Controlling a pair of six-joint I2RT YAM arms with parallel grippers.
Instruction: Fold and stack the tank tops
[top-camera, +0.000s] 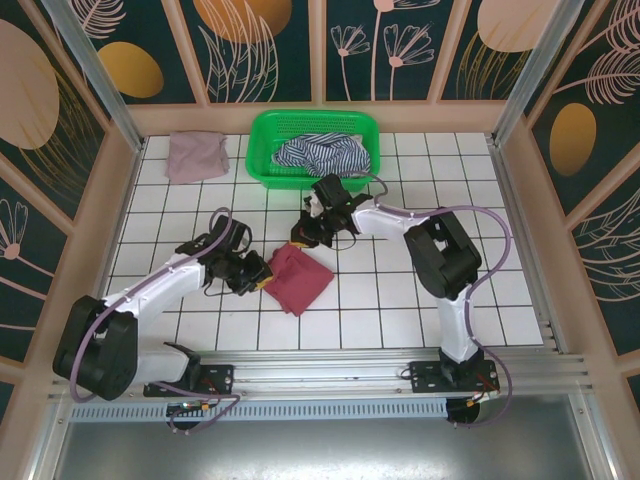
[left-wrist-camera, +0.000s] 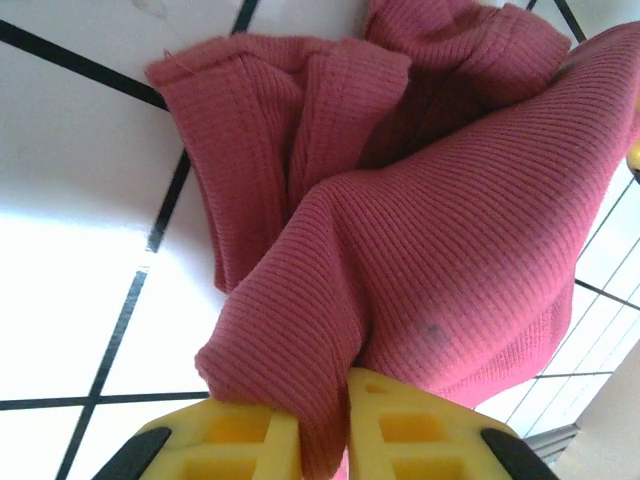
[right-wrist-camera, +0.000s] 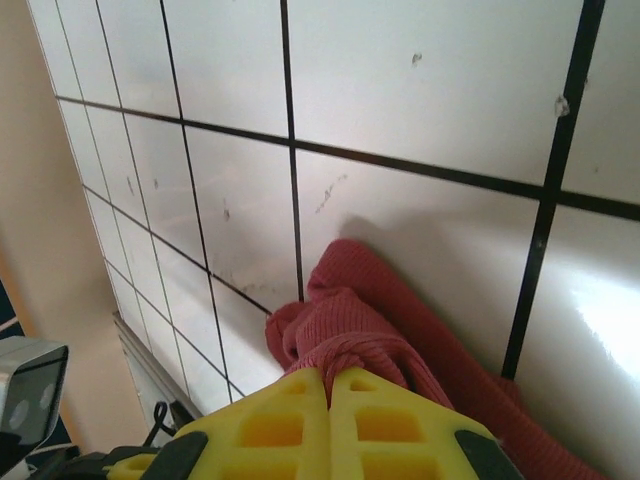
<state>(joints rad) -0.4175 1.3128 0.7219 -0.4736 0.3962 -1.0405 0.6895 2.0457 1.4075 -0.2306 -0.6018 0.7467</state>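
The left arm (top-camera: 160, 285) stretches low over the worktop (top-camera: 400, 310), the left gripper (left-wrist-camera: 345, 385) with its fingers close together on the maroon tank top (top-camera: 300, 280). The right arm (top-camera: 440, 255) folds inward, the right gripper (right-wrist-camera: 327, 375) pinching that same top.

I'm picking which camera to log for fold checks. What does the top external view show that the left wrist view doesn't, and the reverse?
Top external gives the layout: the green basket holding the striped top, the mauve-pink top at the far left, and the right gripper at a far corner of the maroon top. Left wrist gives close detail: ribbed knit, a small dark spot, and cloth pinched between the yellow fingers. Both share the maroon top, folded on the tiled table, and the left gripper at its edge.
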